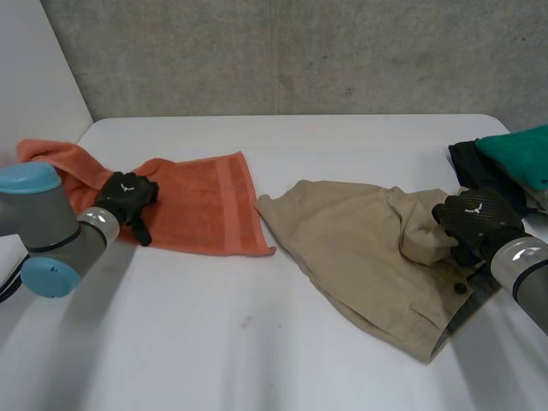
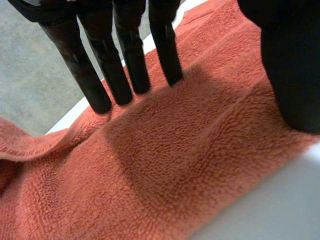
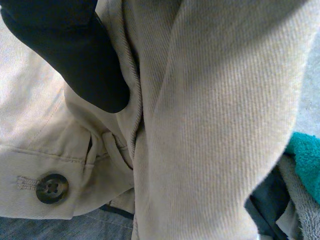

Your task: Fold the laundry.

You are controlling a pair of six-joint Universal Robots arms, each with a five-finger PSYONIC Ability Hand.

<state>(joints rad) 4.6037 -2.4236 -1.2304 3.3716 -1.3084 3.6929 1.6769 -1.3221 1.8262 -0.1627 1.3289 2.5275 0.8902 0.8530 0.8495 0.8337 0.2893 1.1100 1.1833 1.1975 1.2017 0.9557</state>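
Observation:
An orange towel lies spread on the left of the white table, its far end rumpled at the table's left edge. My left hand rests on its middle. In the left wrist view its fingers are straight with their tips on the towel, and the thumb stands apart near the towel's edge. Tan shorts lie at centre right. My right hand is curled on their waistband end. The thumb presses a bunched fold of the shorts near a dark button.
A pile of clothes sits at the table's right edge, with a teal piece on a dark one. Blue-grey cloth shows under the shorts' waistband. A grey wall runs behind the table.

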